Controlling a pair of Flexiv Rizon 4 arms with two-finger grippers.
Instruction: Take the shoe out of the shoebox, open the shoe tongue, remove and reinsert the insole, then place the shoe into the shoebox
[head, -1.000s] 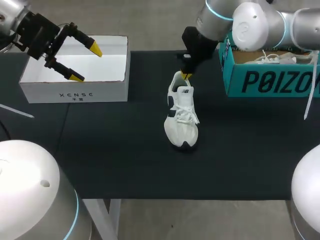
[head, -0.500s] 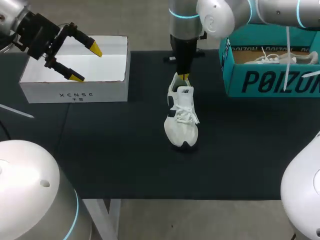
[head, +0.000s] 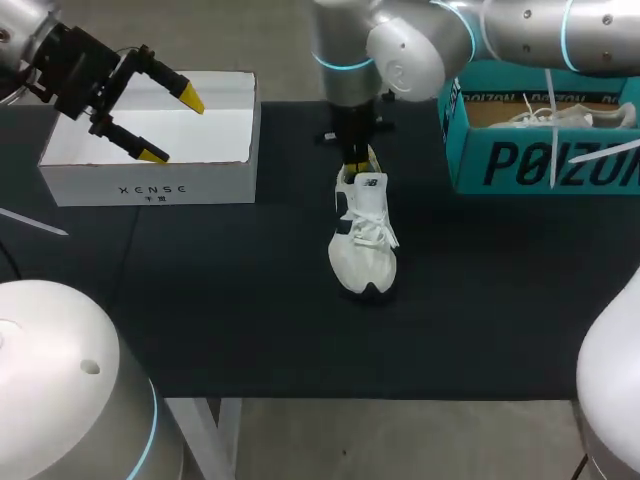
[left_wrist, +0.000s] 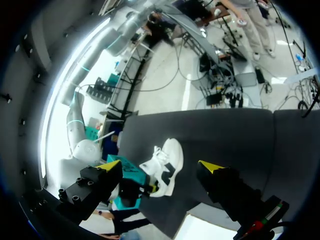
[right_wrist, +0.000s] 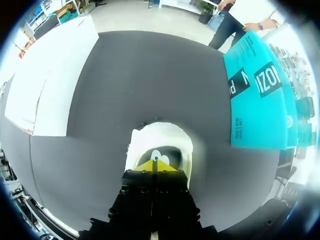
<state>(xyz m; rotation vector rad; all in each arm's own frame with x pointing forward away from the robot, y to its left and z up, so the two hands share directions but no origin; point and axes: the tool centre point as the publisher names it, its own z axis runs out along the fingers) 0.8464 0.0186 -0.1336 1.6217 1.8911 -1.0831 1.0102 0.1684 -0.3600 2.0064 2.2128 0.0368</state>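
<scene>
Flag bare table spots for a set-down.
Free: table in front of the white shoebox, left of the shoe; in front of the teal box, right of it; the near strip past its toe. Crowded: between the boxes, right tool at the heel.

We see our white shoe (head: 362, 235), dark-panelled, on the black desk (head: 250, 320). At ten o'clock stands a white shoebox (head: 150, 182), at two o'clock a teal box (head: 540, 165) lettered in black. Yellow tips mark our left claw (head: 170, 126) and right claw (head: 357, 163).

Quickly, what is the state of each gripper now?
Left gripper: open, empty.
Right gripper: closed, tips at the opening of the white lace-up sneaker.
</scene>
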